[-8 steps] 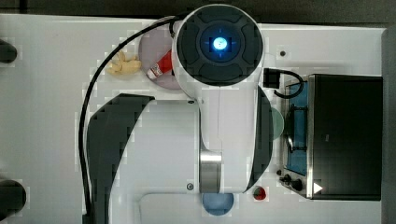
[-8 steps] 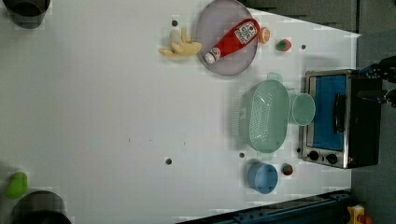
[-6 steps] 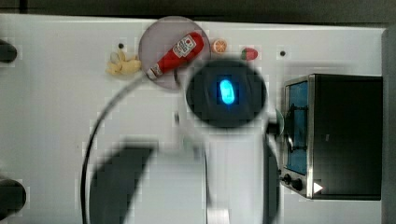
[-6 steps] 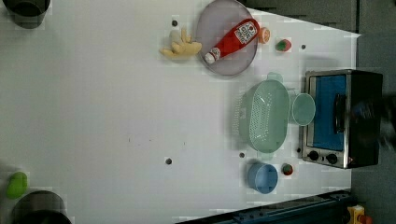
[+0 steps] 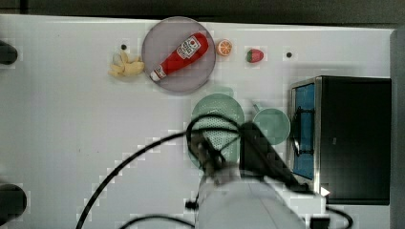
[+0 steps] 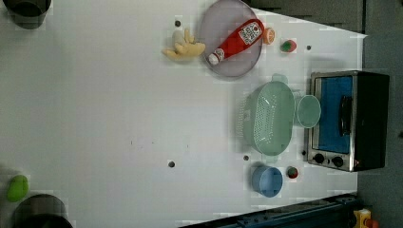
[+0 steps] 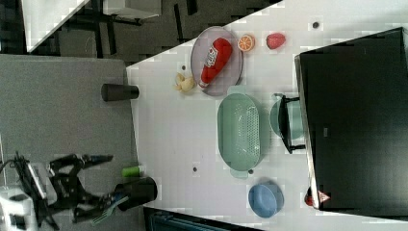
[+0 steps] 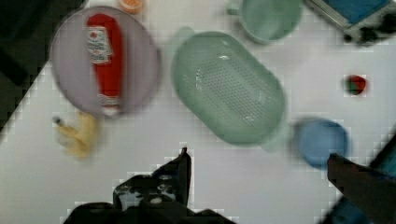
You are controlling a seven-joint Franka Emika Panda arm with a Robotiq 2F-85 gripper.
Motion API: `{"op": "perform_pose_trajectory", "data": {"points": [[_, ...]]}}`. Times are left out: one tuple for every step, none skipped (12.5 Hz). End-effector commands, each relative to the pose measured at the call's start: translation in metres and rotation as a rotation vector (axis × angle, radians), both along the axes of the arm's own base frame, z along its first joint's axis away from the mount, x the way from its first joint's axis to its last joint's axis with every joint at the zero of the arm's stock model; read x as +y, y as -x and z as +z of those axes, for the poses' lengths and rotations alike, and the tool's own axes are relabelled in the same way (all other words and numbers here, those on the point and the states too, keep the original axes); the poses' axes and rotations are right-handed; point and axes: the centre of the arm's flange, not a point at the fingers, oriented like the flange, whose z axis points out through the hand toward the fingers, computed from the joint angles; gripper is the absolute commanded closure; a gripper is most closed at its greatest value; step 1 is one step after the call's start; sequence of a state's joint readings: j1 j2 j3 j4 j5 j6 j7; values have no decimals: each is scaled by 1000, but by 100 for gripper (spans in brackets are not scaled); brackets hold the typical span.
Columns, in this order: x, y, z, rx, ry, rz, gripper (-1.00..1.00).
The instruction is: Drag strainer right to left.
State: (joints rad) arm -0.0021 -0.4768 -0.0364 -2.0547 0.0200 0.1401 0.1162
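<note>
Pale green strainer [image 6: 272, 118] resting on the white bench [image 6: 104, 118], taken here as the landmark. Its long axis runs up and down in the left view, parallel to the glass front of the toaster oven [image 6: 349, 119]. The pale green mug [image 6: 308, 111] sits between strainer and oven, just beside the strainer's rim. At one end of the strainer lies the grey plate [image 6: 230, 40] carrying a ketchup bottle [image 6: 236, 42], the plate edge close to the strainer's tab handle; near the other end stands the small blue bowl [image 6: 267, 181]. The broad bare stretch of bench lies on the strainer's far side from the oven, toward the left view's left.

In the wrist view, the end effector [image 8: 254, 161] is above the bench and apart from the strainer [image 8: 229, 87], which lies ahead of it with its long side turned toward the camera. One dark finger [image 8: 183, 169] and a second at the frame edge stand wide apart, so the end effector is released and holds nothing. In the top view the arm [image 5: 248, 200] overhangs the strainer's end nearer the blue bowl. Judged: contact not yet made; the drag would run across the short axis, away from the mug.
</note>
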Motion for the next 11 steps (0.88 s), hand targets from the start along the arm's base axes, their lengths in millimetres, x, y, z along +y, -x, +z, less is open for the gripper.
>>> {"op": "perform_pose_trajectory", "data": {"points": [[-9,-42,-134,172,21,-69,-100],[-9,-48,-166,174,22,-79,-100],[-9,-52,-201,181,22,-99,-100],[-8,-55,-234,184,22,-136,-100],[-6,-56,-265,181,22,-184,-100],[-4,-57,-295,172,20,-241,-100],[-2,-58,-323,161,18,-300,-100],[-1,-60,-348,147,14,-366,-100],[1,-61,-371,141,10,-426,-100],[5,-62,-393,148,9,-474,-100],[12,-61,-415,159,7,-535,-100]]}}
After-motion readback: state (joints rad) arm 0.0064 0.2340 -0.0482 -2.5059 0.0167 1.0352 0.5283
